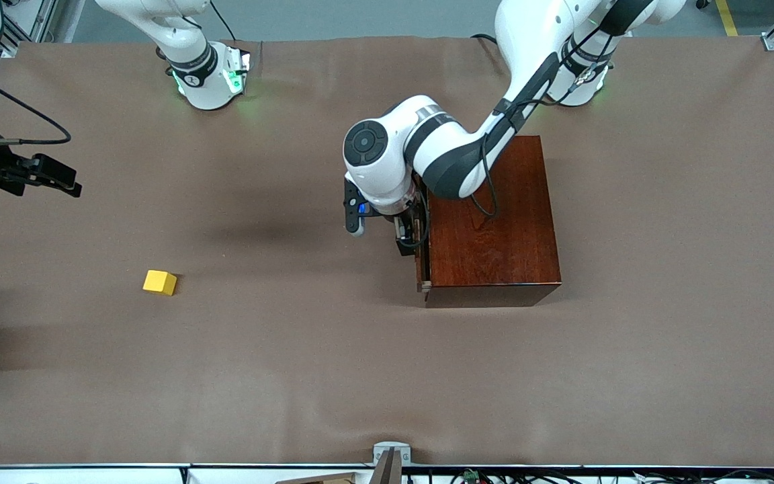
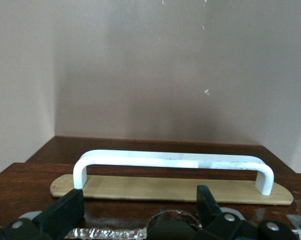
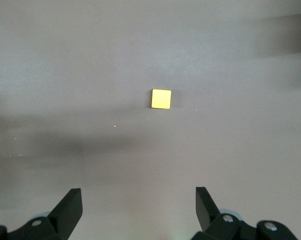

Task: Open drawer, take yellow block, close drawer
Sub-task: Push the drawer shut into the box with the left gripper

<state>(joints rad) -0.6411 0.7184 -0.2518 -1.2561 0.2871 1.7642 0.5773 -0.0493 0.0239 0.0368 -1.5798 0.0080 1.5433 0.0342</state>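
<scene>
You found no legible text, label, brand, number or sign in any of the three views. The right arm's base (image 1: 205,74) carried a small dark mark on its collar, but you could not read it.

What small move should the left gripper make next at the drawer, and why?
Probably push the drawer fully in: it still shows a slight gap, the left gripper is open at the white handle, and the yellow block already lies on the table.
</scene>
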